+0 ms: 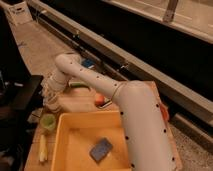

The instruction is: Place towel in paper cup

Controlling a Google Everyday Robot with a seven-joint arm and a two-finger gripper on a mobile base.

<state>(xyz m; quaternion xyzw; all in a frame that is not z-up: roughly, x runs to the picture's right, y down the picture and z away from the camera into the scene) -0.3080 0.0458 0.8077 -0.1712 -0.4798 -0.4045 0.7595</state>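
Note:
My gripper (50, 98) hangs at the left end of the wooden table, tilted down from the bent white arm (70, 66). It is directly over the white paper cup (51, 107), which it largely covers; only a pale patch shows under it. The towel is not visible as a separate thing; it is hidden by the gripper or out of view.
A light green cup (47, 121) stands just in front of the gripper. A yellow bin (75, 122) holds a dark blue sponge (101, 149). An orange-red object (100, 99) and a green item (77, 85) lie on the table. A pale yellow long object (42, 148) lies left of the bin.

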